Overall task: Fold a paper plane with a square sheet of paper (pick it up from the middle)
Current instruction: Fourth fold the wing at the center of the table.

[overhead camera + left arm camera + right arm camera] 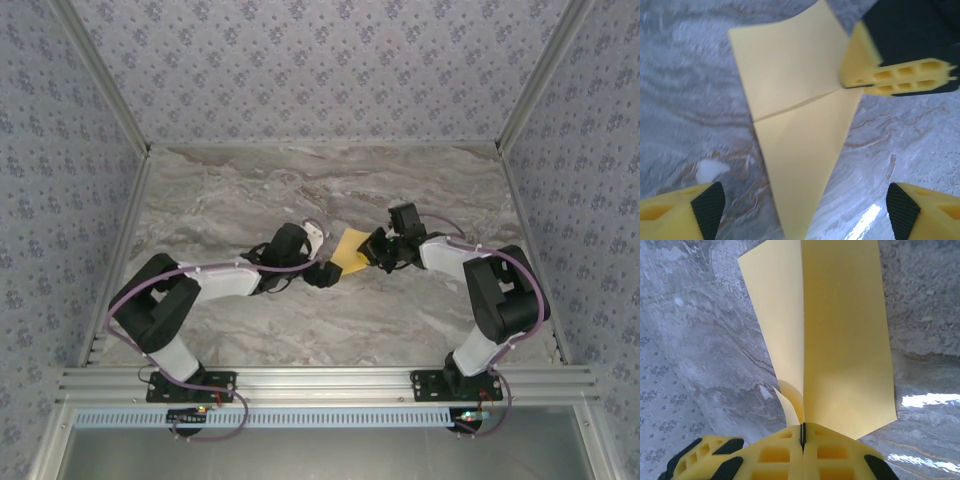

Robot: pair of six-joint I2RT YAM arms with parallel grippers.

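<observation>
Right gripper [802, 432] fingers pressed together, clamped on the paper plane [845, 340] at its centre crease; both flaps fan out toward 12 o'clock. Left gripper [805, 210] jaws wide apart, straddling the pointed tip without touching it. From above, the paper plane sits mid-table [250, 190], with the right gripper at its 3 o'clock and the left at 8.
</observation>
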